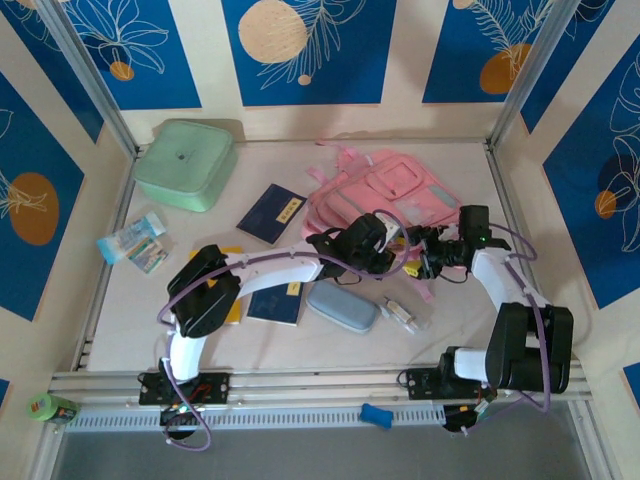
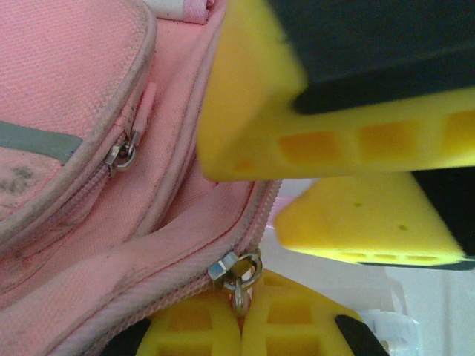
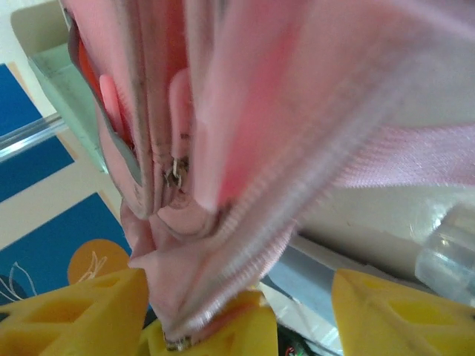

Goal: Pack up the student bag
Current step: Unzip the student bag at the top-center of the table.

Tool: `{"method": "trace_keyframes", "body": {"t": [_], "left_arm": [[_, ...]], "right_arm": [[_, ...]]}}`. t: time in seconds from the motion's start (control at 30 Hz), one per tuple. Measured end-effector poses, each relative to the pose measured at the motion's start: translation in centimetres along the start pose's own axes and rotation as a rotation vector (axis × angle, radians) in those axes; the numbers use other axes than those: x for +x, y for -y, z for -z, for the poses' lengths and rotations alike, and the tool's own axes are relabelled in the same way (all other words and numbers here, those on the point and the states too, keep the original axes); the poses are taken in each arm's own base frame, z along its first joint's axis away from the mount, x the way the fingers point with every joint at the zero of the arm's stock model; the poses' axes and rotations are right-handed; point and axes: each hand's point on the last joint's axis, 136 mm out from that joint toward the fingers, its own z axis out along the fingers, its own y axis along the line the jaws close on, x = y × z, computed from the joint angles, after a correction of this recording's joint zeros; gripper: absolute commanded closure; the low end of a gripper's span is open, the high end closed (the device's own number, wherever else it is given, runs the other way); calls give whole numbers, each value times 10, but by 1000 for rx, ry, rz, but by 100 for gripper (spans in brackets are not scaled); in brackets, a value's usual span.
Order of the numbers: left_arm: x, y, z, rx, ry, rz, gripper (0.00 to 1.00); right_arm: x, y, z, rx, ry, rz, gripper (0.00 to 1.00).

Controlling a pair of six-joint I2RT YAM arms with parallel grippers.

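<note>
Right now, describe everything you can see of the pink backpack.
The student bag is soft pink woven fabric, slightly soiled, with grey reflective strips, front pockets and pink straps. It lies toward the far right of the table. The left gripper is shut on a metal zipper pull at its near edge; the right gripper stands open beside that.
</note>
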Motion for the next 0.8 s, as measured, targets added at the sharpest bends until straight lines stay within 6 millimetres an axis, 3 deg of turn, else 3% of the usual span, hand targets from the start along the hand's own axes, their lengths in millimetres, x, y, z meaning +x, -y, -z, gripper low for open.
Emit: {"method": "trace_keyframes", "body": {"t": [0.07,0.23,0.37,0.63,0.8], "left_arm": [[1,0,-1,-1,-2,2,100],[-3,1,-2,0,5,2,100],[-16,4,-5,6,26,2,100],[-40,10,-7,35,66,5,100],[-35,-3,6,66,53,49,100]], "right_arm": [[-6,-1,-4,10,12,-8,51],[-23,-8,-4,22,55,-4,83],[-34,-9,1,17,77,-14,97],[-69,-19,33,-2,155,-13,100],[-97,-20,60,-3,222,-12,100]]}}
